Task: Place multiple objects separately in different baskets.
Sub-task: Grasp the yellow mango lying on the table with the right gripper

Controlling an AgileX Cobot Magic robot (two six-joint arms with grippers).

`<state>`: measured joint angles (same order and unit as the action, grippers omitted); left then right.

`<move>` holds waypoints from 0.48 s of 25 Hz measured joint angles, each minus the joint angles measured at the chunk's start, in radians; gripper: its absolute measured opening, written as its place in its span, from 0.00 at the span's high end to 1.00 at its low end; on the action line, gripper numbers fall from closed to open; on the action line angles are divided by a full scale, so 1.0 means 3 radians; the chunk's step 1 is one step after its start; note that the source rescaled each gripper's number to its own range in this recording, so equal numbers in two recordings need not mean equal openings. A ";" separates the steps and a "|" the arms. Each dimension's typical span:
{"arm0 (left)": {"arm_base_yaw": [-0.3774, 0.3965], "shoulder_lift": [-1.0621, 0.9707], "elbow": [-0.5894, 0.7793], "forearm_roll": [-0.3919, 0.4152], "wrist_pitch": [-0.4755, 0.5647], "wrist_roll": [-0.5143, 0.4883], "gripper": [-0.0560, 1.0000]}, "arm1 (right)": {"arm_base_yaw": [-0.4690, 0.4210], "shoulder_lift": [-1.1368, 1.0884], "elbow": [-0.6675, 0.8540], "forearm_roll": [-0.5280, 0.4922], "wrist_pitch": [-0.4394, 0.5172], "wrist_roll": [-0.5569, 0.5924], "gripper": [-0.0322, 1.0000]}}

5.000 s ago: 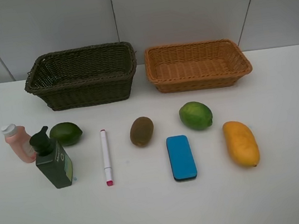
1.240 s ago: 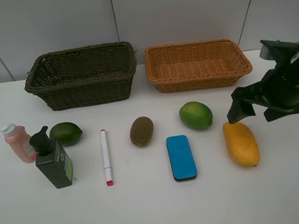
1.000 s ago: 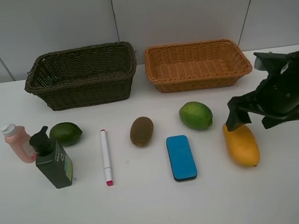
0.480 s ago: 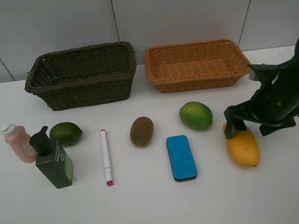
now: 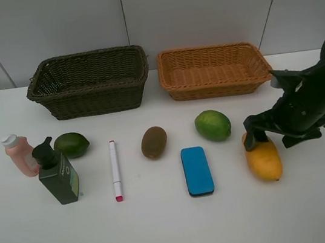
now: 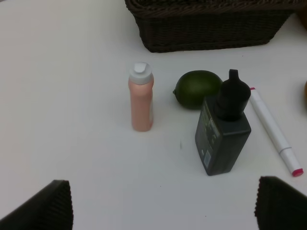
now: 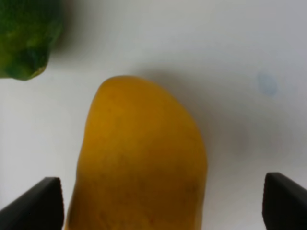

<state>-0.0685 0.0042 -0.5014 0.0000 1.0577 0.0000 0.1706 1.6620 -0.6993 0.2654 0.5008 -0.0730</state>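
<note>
Since the earlier frames the right arm has come in from the right and lowered over the far end of the yellow mango point(image 5: 264, 160); nothing else on the table point(image 5: 166, 231) has shifted. The right end effector point(image 5: 255, 136) is spread wide and holds nothing, its jaws straddling the mango's width. The mango lies at the right end of the row, its long axis running near to far, directly beneath that end effector, so the right arm is the nearer. The left end effector point(image 6: 163, 206), also wide open and empty, hangs to the near side of the pink bottle point(image 5: 19, 155) and pump bottle point(image 5: 57, 172). Count: two green fruits point(image 5: 71, 145) point(image 5: 212, 125), one kiwi point(image 5: 153, 142), one mango, one blue eraser point(image 5: 197, 171), one marker point(image 5: 115, 170), one pink bottle, one pump bottle. There are two baskets at the far side, the dark basket point(image 5: 95, 98) and the orange basket point(image 5: 219, 90), both holding nothing.
</note>
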 joint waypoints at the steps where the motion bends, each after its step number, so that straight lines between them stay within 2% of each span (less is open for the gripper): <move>1: 0.0000 0.0000 0.0000 0.0000 0.0000 0.0000 0.00 | 0.0000 0.0000 0.0000 0.0000 0.0000 0.0000 0.01; 12: 0.0000 0.0000 0.0000 0.0000 0.0000 0.0000 0.00 | 0.0000 0.0000 0.0000 0.0000 0.0010 -0.0004 0.01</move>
<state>-0.0685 0.0042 -0.5014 0.0000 1.0577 0.0000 0.1706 1.6620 -0.6993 0.2654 0.5037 -0.0741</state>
